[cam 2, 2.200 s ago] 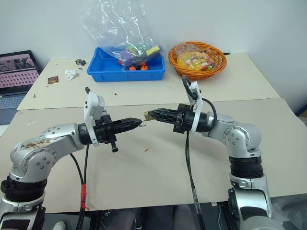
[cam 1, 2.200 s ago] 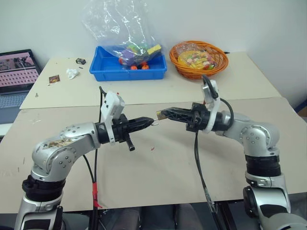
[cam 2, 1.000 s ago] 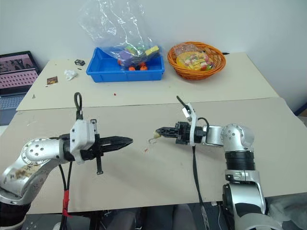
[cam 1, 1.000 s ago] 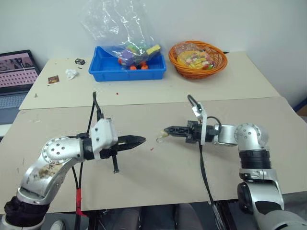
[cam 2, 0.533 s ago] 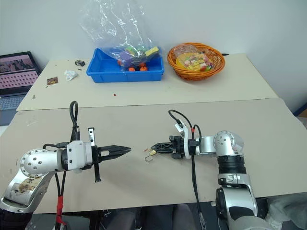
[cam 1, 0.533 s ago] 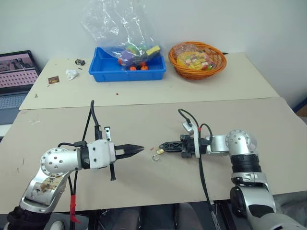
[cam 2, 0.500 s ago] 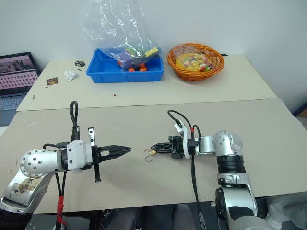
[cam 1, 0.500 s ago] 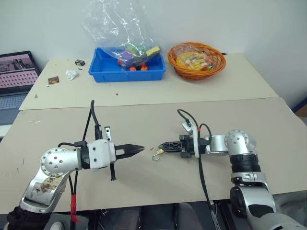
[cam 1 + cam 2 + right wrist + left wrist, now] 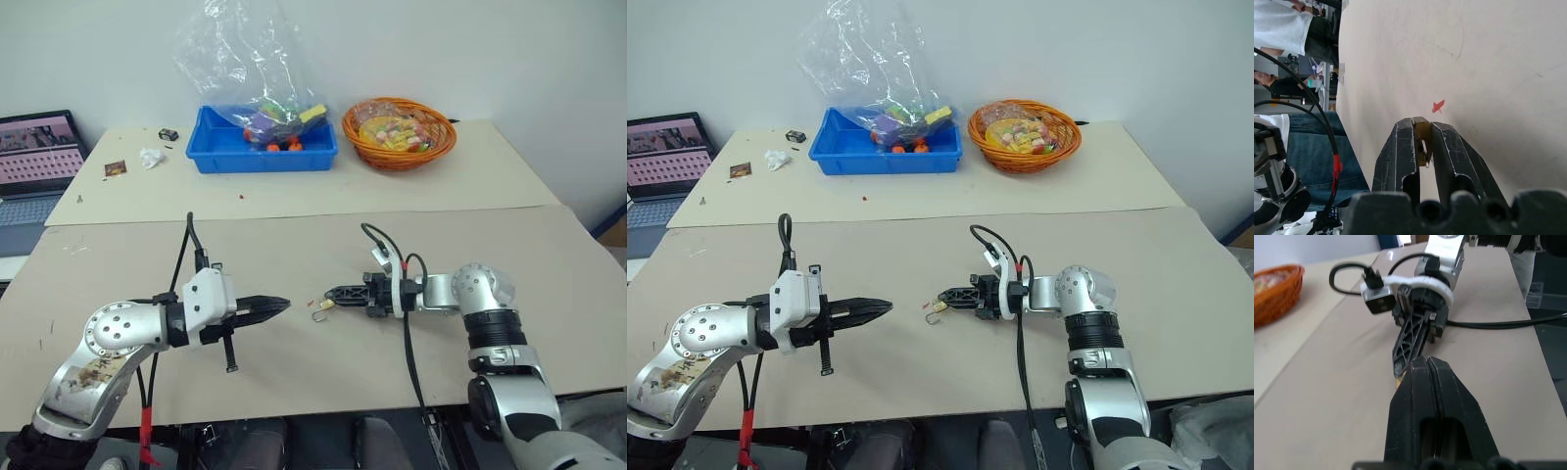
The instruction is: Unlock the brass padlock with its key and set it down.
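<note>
Right wrist view: right gripper [image 9: 1422,128] clamps the brass padlock [image 9: 1423,139] between its fingertips, low over the table [image 9: 294,211]. Shackle juts toward the left gripper [image 9: 279,305], which is shut and well apart; key not discernible, so set-down looks the right arm's job

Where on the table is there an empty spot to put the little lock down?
The beige table is bare around the right end effector, which grips the tiny golden-brass padlock: between it and the shut left end effector, toward the near edge, and back toward the seam. It is crowded only at the far edge, with the blue plastic bin and orange wicker basket.
</note>
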`<state>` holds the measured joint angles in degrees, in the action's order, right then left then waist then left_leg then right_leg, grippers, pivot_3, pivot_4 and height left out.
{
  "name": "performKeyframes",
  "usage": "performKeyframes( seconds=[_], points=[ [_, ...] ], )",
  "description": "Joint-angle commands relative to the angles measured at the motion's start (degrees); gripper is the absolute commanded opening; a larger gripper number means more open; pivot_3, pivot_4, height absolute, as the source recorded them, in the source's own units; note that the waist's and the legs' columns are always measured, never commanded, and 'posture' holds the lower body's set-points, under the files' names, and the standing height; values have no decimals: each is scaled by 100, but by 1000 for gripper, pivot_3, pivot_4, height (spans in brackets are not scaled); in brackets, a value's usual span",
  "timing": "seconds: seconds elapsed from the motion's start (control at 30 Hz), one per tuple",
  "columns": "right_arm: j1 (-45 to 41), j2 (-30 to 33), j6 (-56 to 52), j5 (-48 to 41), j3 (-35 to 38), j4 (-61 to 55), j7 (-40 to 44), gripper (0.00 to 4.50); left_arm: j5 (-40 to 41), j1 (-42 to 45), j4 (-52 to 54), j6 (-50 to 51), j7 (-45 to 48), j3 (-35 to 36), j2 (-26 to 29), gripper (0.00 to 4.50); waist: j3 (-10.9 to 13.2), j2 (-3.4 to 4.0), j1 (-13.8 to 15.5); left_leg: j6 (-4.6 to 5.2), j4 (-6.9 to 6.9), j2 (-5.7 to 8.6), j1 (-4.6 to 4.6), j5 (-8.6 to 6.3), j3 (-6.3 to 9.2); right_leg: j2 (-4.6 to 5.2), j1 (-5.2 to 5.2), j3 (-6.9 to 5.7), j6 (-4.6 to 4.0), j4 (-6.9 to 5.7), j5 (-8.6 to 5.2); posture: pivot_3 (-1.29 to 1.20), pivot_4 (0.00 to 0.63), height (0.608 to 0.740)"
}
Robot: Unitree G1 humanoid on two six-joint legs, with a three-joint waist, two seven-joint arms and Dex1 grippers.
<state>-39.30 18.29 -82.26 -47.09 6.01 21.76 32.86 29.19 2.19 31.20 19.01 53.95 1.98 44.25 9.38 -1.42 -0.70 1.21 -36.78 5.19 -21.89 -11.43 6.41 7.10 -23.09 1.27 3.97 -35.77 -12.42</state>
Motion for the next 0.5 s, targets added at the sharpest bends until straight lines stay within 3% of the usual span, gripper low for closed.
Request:
performKeyframes(
  seconds=[0.03, 0.33, 0.4, 0.5],
  points=[
    [211, 190, 32, 271, 147, 83, -140, 65, 115, -7, 106, 53, -37, 164, -2, 51, 0, 0, 8, 0, 0, 0, -1, 0, 0, 0, 0, 0, 0, 0, 0, 0, 150, 740],
    [296, 103, -124, 190, 398, -31, -213, 65, -723, -239, -892, -744, 296, -53, 86, 51, 1, 2, 55, -2, 2, 1, -20, -1, 1, 1, -10, 0, -3, 8, -2, 0, 150, 740],
    [359, 100, -156, 195, 424, -93, -227, 1074, -777, -253, -945, -834, 342, -76, 59, 0, 1, 2, 78, -18, 2, 1, -21, -11, 2, 1, -13, 0, -1, 19, 0, 0, 150, 740],
    [404, 111, -131, 258, 471, -89, -310, 1942, -813, -262, -892, -977, 403, -121, 7, 0, 3, 5, 90, -45, 2, 1, -35, -27, 4, 2, -19, -2, 2, 31, 2, 0, 150, 740]
  ],
)
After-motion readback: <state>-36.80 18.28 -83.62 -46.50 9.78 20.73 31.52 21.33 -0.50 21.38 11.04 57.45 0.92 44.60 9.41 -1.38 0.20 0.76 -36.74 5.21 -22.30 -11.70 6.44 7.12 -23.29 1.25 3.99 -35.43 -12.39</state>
